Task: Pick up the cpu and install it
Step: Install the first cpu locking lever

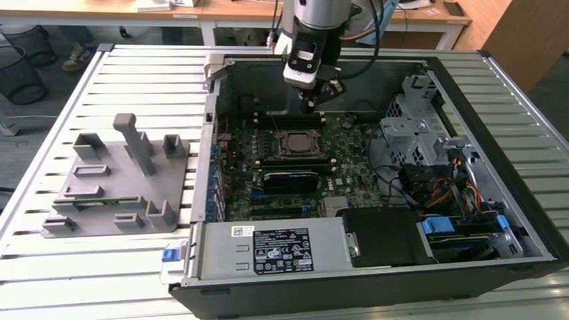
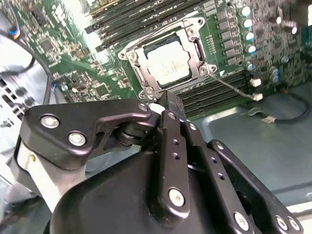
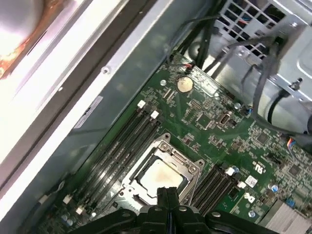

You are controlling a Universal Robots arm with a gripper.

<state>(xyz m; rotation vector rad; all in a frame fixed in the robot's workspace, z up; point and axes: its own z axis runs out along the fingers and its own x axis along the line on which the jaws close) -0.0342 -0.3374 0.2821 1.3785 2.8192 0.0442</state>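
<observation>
- Open computer case (image 1: 498, 220) lay on a slatted table (image 1: 53, 267); motherboard (image 1: 356, 167) exposed inside.
- Arm (image 1: 316, 27) hung over the case's far end, wrist pointing down, gripper (image 1: 322, 93) above the board.
- Gripper fingers (image 2: 168, 105) were pressed together, holding nothing.
- The cpu (image 2: 168, 63) sat in its socket frame (image 2: 134, 56), just beyond the fingertips, below the tool; square, no long axis.

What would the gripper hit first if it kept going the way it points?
Probably the cpu lying in its socket: the gripper, fingers shut together, points down at it in both wrist views. Depth is hard to judge.
</observation>
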